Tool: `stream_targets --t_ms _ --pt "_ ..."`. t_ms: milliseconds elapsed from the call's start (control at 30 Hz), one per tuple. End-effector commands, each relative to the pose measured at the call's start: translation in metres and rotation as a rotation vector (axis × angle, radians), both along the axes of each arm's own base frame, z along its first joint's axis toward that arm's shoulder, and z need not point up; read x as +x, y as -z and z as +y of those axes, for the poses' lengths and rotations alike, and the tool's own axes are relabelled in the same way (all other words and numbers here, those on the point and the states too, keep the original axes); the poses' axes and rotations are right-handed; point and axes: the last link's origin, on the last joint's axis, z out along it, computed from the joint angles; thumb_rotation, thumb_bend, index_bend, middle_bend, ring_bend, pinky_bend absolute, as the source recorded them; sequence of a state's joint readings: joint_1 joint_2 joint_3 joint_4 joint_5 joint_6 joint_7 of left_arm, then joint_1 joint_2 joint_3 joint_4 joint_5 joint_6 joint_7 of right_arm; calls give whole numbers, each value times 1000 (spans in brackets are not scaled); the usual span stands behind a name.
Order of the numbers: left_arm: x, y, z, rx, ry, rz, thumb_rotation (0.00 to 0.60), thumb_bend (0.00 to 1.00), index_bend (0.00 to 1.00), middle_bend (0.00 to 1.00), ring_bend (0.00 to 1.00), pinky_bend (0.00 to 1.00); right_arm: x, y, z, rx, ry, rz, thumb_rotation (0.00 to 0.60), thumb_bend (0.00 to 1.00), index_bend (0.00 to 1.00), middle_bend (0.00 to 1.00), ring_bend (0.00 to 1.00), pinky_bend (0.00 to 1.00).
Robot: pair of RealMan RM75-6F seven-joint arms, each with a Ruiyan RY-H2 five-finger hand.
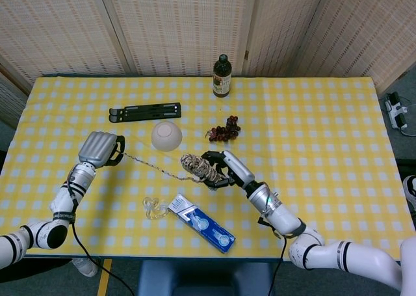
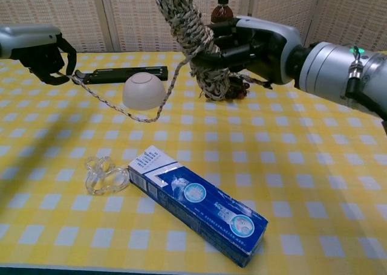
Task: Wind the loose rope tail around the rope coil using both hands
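rope coil (image 2: pixel 193 42): held off the table, tilted, above the middle of the table and slightly toward the near edge; grapes partly hidden behind it in chest view.
rope tail (image 1: pixel 148 164): run out from the coil toward the left edge, sagging in the middle, its far end kept in the left hand.
right hand (image 2: pixel 251 45): fingers wrapped around the lower part of the coil; coil gripped from the right side.
left hand (image 1: pixel 99 149): fingers curled in, closed on the end of the rope tail; held near the left edge of the table, well apart from the coil.
white bowl (image 1: pixel 167 135): set upside down, between the left hand and the coil, toward the far side; tail seen passing in front of it in chest view.
grapes (image 1: pixel 223 131): dark bunch lying just beyond the coil, toward the far edge.
black stand (image 1: pixel 145 112): folded flat, lying beyond the bowl.
brown bottle (image 1: pixel 221 76): upright at the far edge, about mid-width.
blue box (image 2: pixel 197 202): lying flat near the near edge, angled.
clear plastic piece (image 2: pixel 106 174): lying just left of the box, touching or nearly so.
table (image 1: pixel 325 146): covered in yellow-and-white check cloth.
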State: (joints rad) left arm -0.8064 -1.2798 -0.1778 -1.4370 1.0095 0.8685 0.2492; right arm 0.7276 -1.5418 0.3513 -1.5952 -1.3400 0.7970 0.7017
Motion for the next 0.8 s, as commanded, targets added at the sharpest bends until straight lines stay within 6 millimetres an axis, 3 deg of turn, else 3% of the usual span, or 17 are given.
stream_targets --t_ms 33,67,100,433,800 --pt "21 -2 -1 25 59 19 600 525 662 880 773 705 5 8 7 29 -43 61 600 511 988 831 937 828" --pt "21 -2 -1 27 56 20 600 525 661 880 773 705 6 10 8 32 -50 75 600 511 988 831 937 828" --pt "41 -3 -3 40 118 0 600 525 660 880 773 705 7 12 8 36 -59 95 600 511 988 831 938 829" --pt "101 -17 -27 46 287 -173 600 526 656 880 773 705 22 32 13 80 -97 210 600 510 990 836 946 838" --pt "142 -19 -58 -35 427 -303 600 526 656 880 772 705 40 61 12 133 -44 250 600 510 993 844 962 854"
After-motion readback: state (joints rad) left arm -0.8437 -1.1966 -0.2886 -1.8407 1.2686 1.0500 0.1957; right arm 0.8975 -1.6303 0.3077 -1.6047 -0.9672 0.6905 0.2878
